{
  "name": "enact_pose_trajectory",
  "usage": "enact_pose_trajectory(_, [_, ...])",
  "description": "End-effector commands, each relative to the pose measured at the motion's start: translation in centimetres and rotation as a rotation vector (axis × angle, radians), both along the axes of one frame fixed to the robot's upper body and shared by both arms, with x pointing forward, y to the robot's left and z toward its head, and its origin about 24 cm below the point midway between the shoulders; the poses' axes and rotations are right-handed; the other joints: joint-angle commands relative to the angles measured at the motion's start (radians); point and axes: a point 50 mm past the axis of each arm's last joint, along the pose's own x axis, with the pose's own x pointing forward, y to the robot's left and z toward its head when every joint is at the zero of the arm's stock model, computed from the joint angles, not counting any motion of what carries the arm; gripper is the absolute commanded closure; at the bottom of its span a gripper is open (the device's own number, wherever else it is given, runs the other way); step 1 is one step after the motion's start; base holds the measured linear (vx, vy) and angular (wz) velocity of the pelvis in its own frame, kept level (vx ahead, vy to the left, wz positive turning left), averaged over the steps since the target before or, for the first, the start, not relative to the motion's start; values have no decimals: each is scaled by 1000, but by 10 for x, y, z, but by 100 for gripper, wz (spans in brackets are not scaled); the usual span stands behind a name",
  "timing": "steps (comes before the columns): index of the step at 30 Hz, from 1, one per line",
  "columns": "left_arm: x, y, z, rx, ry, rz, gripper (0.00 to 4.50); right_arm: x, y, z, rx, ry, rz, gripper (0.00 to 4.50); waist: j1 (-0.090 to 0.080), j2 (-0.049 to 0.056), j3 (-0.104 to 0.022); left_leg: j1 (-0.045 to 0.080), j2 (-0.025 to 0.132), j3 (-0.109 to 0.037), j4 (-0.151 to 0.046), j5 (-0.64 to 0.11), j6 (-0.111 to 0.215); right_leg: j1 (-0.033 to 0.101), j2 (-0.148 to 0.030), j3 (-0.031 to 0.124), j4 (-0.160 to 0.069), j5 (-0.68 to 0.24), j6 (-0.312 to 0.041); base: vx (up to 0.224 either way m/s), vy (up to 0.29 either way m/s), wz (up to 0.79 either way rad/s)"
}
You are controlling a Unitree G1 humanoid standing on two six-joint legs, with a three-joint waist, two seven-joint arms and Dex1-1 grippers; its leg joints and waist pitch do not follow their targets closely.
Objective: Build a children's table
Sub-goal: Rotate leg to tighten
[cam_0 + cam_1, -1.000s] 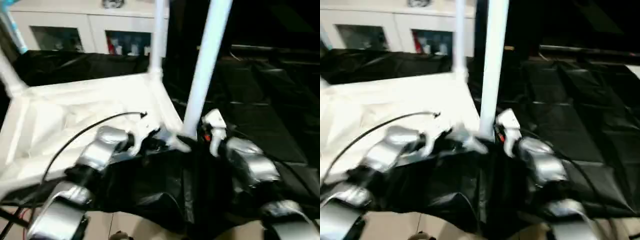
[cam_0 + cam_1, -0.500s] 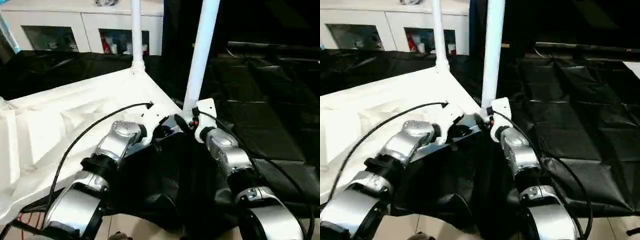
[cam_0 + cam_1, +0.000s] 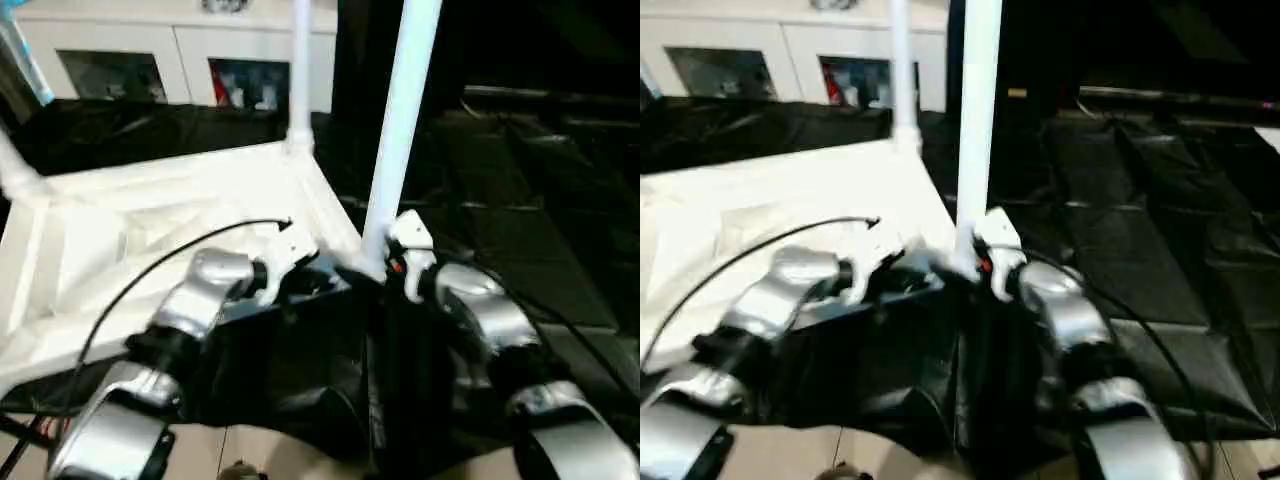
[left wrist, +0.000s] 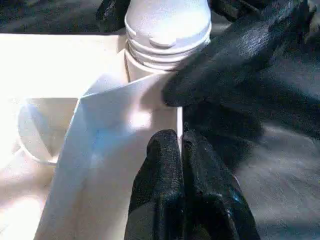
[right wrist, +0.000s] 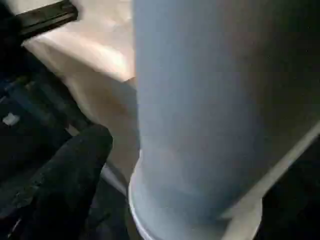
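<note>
Head views motion-blurred throughout; silver forearms smeared. Glare washes out the white ribbed plastic table top (image 3: 150,215) beside the left gripper (image 4: 181,150). Black sheeting (image 3: 560,200) beyond the right gripper dim. Right wrist view soft, the round white leg (image 5: 200,115) shadowed grey-blue.

White table top (image 3: 150,230) upside down, legs (image 3: 398,130) upright

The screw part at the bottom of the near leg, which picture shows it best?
The left wrist view: the leg's ribbed base sits close up at the tabletop corner, with the left gripper pinching the rim. The right wrist view shows the leg's smooth shaft and collar. The eye views show the upright leg, top cut off, base tiny.
</note>
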Motion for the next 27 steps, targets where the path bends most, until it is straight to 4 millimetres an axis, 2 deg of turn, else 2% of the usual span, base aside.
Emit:
enact_pose_trajectory(1, [-9, -11, 11, -75, -18, -141, 450, -3, -5, 5, -7, -9, 47, 3, -1, -11, -75, 6, 35, -4, -63, -195, 66, 62, -72, 68, -64, -326, -137, 0, 0, 0])
enact_pose_trajectory(5, [-17, -3, 14, -83, 17, -204, 450, -12, -16, 6, 36, 35, 103, 3, 5, -11, -75, 8, 36, -4, -64, -200, 64, 60, -72, 67, -67, -357, -127, 0, 0, 0])
enact_pose_trajectory(7, [-18, -2, 14, -84, 23, -210, 450, -14, -17, 6, 40, 43, 118, 31, 8, -11, -74, 8, 38, -4, -64, -201, 64, 59, -72, 68, -67, -356, -124, 0, 0, 0])
enact_pose_trajectory(10, [-19, 1, 12, -72, 29, -212, 450, -19, -19, 5, 40, 64, 150, 41, 7, -11, -74, 7, 34, -4, -64, -212, 60, 59, -72, 66, -72, -378, -115, 0, 0, 0])
enact_pose_trajectory(12, [-19, 2, 10, -59, 30, -212, 450, -21, -19, 3, 30, 73, 165, 75, 8, -10, -73, 8, 32, -4, -63, -211, 58, 59, -71, 66, -75, -396, -107, 0, 0, 0])
enact_pose_trajectory(15, [-21, 3, 10, -56, 35, -214, 450, -23, -17, 3, 41, 81, 168, 83, 6, -12, -74, 8, 34, -6, -64, -206, 56, 58, -71, 65, -74, -396, -101, 0, 0, 0])
enact_pose_trajectory(17, [-21, 3, 10, -58, 35, -213, 450, -24, -16, 4, 49, 83, 170, 122, 6, -13, -74, 7, 32, -6, -63, -204, 55, 59, -72, 65, -75, -400, -102, 0, 0, 0])
enact_pose_trajectory(19, [-21, 2, 11, -59, 34, -211, 450, -24, -15, 4, 54, 83, 170, 125, 7, -12, -74, 7, 32, -5, -63, -203, 57, 58, -71, 65, -75, -400, -101, 0, 0, 0])
enact_pose_trajectory(20, [-18, 0, 11, -64, 28, -186, 450, -24, -13, 3, 66, 87, 157, 145, 6, -12, -74, 7, 32, -6, -63, -204, 56, 59, -72, 64, -76, -403, -100, 0, 0, 0])
enact_pose_trajectory(22, [-16, -1, 10, -61, 20, -154, 450, -23, -12, 2, 76, 88, 137, 145, 5, -14, -73, 7, 32, -6, -63, -204, 55, 58, -72, 64, -76, -407, -98, 0, 0, 0])
enact_pose_trajectory(23, [-13, -3, 10, -66, 14, -122, 450, -21, -11, -1, 72, 89, 91, 165, 5, -15, -73, 7, 31, -6, -63, -202, 51, 58, -72, 64, -76, -411, -96, 0, 0, 0])
enact_pose_trajectory(26, [1, -14, 13, -94, -22, 3, 450, -8, -9, -14, 15, 88, -150, 174, -2, -13, -71, 9, 28, -7, -63, -206, 33, 54, -73, 62, -82, -447, -85, 0, 0, 0])
enact_pose_trajectory(27, [3, -15, 13, -95, -28, 21, 450, -6, -7, -15, 13, 87, -176, 176, -6, -15, -72, 9, 26, -8, -63, -213, 25, 57, -73, 59, -85, -463, -77, 0, 0, 0])
